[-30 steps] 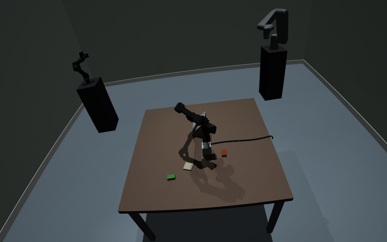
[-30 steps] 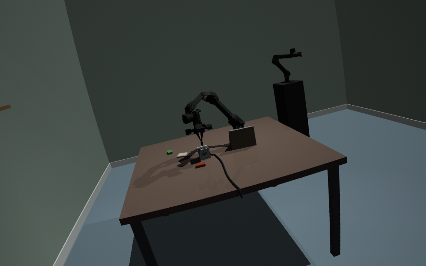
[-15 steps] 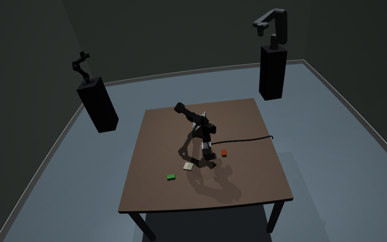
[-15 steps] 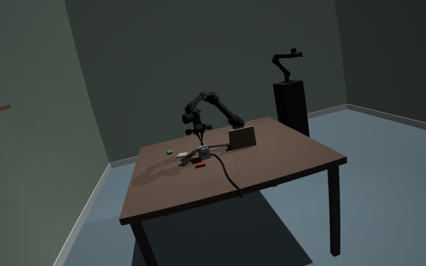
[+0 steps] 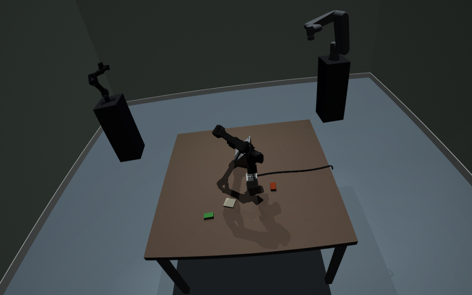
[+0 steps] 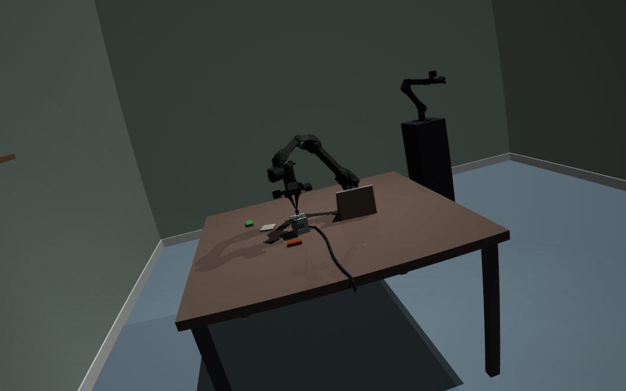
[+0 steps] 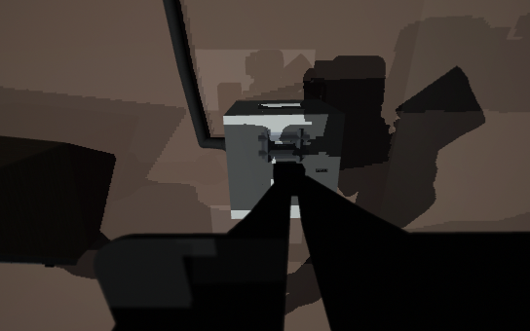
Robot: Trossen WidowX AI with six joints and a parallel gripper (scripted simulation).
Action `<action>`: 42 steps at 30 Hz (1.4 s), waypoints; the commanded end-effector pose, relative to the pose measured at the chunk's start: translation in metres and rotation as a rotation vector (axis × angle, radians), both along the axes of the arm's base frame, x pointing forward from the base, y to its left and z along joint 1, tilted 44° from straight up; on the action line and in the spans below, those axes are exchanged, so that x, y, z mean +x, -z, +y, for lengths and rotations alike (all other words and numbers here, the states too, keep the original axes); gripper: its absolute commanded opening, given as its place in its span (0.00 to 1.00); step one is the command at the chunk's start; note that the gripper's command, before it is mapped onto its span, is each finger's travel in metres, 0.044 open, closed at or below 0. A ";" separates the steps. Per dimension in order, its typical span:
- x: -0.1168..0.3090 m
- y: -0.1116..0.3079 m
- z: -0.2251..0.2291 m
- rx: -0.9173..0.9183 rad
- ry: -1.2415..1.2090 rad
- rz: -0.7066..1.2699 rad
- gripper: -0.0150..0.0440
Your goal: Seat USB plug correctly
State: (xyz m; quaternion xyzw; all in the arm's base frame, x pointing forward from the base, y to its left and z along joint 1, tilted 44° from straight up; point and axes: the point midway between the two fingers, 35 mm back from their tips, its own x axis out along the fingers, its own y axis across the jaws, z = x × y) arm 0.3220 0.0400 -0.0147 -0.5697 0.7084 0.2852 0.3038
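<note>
The power cube [image 5: 252, 186] [image 6: 300, 225] [image 7: 248, 167] stands upright on the table, with a pale top. A grey bracket-like guide [image 7: 264, 146] surrounds the socket on its top in the wrist view. My gripper [image 5: 251, 172] [image 6: 297, 210] [image 7: 292, 185] points down over the cube. It is shut on the dark USB plug [image 7: 288, 170], whose small end shows at the fingertips, beside the guide in the wrist view. The plug's metal tip and which way round it is are hidden. I cannot tell the exact height of the plug over the top.
A black cable [image 5: 293, 171] [image 6: 331, 252] [image 7: 185, 73] runs from the cube over the table edge. A red block [image 5: 273, 186] [image 6: 294, 242] lies near the cube. A cream pad [image 5: 230, 202] [image 6: 267, 227] and green block [image 5: 208, 215] [image 6: 248, 223] lie farther off. An upright panel [image 6: 357, 203] stands by the arm's base.
</note>
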 end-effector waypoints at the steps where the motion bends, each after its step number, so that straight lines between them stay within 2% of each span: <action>1: 0.000 0.001 0.000 0.009 -0.001 0.001 0.25; 42: -0.001 0.006 -0.001 0.044 -0.006 0.000 0.25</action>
